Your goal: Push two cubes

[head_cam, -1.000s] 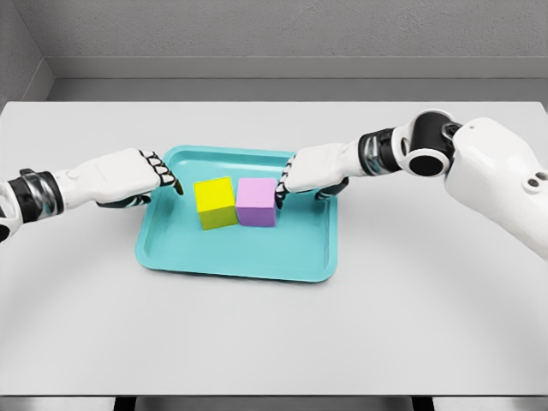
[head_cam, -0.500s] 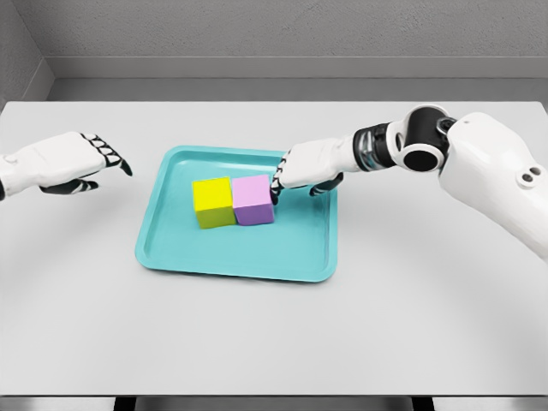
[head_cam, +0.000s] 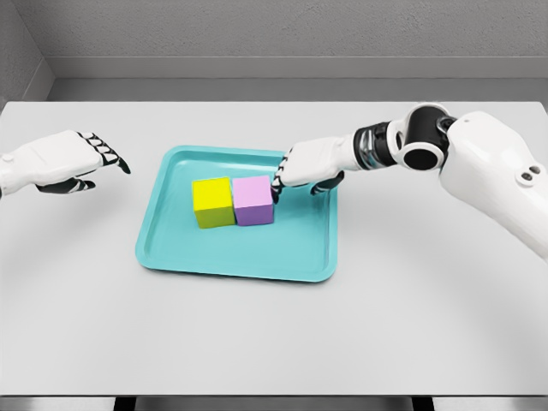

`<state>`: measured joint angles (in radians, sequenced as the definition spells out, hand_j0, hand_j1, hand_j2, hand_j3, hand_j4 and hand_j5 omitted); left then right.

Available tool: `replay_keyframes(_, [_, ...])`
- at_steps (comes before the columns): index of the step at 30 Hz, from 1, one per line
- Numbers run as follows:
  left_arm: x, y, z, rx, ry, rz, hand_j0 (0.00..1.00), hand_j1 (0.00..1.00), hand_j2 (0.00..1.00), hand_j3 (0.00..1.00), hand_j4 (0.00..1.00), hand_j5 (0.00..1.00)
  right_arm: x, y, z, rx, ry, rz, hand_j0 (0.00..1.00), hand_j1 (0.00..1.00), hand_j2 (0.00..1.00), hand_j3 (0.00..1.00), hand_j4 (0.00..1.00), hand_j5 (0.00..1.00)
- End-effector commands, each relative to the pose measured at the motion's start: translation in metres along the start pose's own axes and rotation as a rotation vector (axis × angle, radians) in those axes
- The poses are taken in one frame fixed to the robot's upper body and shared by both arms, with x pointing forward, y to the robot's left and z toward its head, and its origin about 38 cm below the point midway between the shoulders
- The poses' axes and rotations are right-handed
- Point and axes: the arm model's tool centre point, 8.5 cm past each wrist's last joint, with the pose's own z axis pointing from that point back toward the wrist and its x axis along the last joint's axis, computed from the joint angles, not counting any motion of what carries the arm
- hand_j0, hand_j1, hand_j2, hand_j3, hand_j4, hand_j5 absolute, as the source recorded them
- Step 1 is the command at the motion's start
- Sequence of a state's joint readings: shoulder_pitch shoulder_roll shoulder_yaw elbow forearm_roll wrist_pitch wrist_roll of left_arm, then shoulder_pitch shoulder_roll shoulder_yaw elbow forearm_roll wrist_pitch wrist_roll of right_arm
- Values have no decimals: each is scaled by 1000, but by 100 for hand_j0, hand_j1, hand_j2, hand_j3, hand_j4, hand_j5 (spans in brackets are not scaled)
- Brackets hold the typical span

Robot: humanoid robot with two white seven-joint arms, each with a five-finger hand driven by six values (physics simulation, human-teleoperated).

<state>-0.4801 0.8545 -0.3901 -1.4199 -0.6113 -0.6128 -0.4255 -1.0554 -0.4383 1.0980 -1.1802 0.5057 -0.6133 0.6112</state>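
The flat grey table (head_cam: 274,334) carries a shallow teal plastic tray (head_cam: 171,248). Inside it, the yellow cube (head_cam: 213,202) touches the purple cube (head_cam: 254,199). The right hand (head_cam: 310,166), fingers curled, meets the purple cube's right edge. The left hand (head_cam: 64,160), fingers extended and empty, hovers well left of the tray.

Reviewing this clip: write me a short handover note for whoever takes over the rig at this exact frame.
Left hand: over the table left of the teal tray, fingers relaxed, holding nothing, clear of the cubes.
Right hand: over the tray's right rear part, fingers curled, fingertips at the pink cube's right side.
Cubes: the yellow cube and pink cube sit side by side in the tray, faces touching.
Done: cubes look pushed together.
Left: probably only to draw the right hand back; check no gap remains.
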Motion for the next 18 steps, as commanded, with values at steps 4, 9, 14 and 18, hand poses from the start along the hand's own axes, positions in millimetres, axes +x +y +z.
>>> replay_keyframes(4, [0, 1, 0, 4, 0, 3, 71, 71, 71, 71, 71, 71, -1, 3, -1, 2, 2, -13, 72, 72, 72, 72, 72, 72])
replay_keyframes(9, [-2, 0, 1, 3, 6, 7, 71, 71, 71, 71, 71, 71, -3, 7, -1, 8, 7, -24, 71, 71, 71, 71, 71, 71])
replay_keyframes(14, [-2, 0, 1, 3, 6, 7, 71, 71, 71, 71, 71, 71, -3, 8, -1, 8, 6, -25, 71, 71, 71, 71, 71, 71])
replay_keyframes(18, [-2, 1, 1, 4, 6, 6, 71, 71, 71, 71, 71, 71, -2, 6, -2, 6, 4, -22, 71, 71, 71, 71, 71, 71])
